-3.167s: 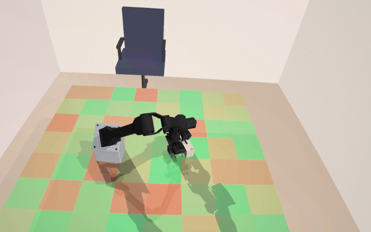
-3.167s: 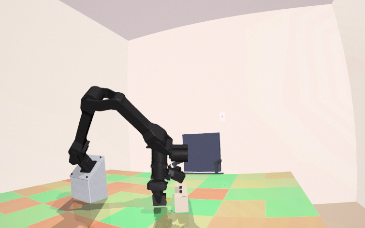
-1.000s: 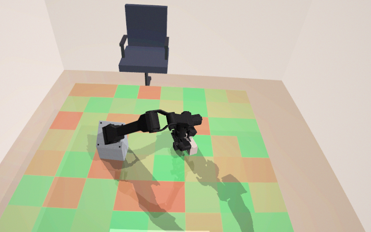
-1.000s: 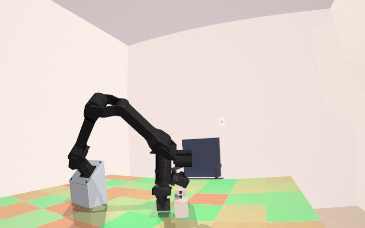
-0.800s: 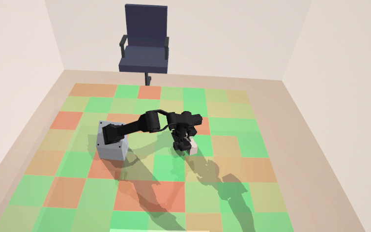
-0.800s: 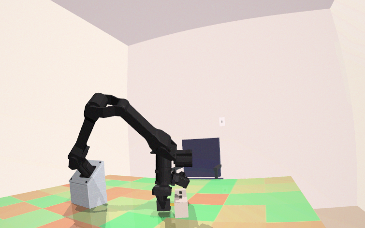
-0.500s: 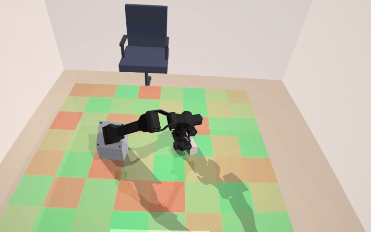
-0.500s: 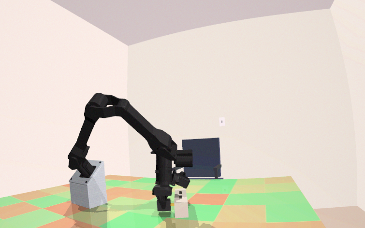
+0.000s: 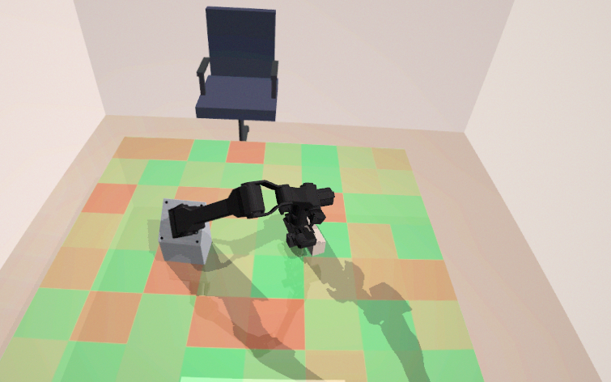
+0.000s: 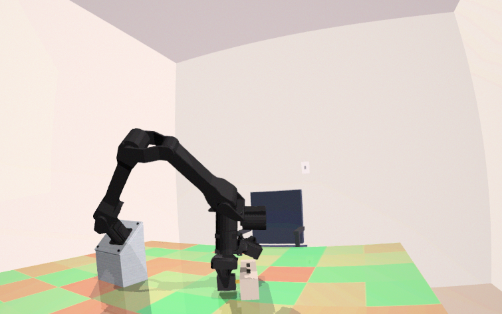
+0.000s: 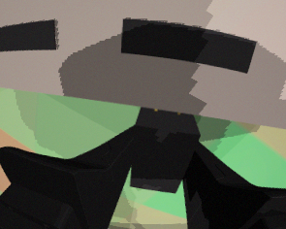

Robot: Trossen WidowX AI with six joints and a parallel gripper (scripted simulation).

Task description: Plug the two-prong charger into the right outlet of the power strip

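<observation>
The black charger (image 11: pixel 161 167) is held between the fingers of my gripper (image 9: pixel 301 239) (image 10: pixel 226 282) (image 11: pixel 160 134), low over the mat. The pale power strip (image 9: pixel 317 246) (image 10: pixel 249 289) (image 11: pixel 29 68) stands just beyond the charger, with two dark rectangles on its top. A short bit of the gold prongs (image 10: pixel 237 281) bridges a narrow gap between gripper and strip. In the wrist view only tiny gold spots show at the strip's lower edge. The strip's side facing the charger is hidden, so I cannot tell how the prong tips stand to the outlet.
The grey base block (image 9: pixel 181 251) (image 10: pixel 110 269) bears the arm at the left. A patchwork mat (image 9: pixel 388 279) (image 10: pixel 385 273) lies under everything. A dark blue chair (image 9: pixel 241 42) (image 10: pixel 276 216) stands beyond the mat, near the back wall.
</observation>
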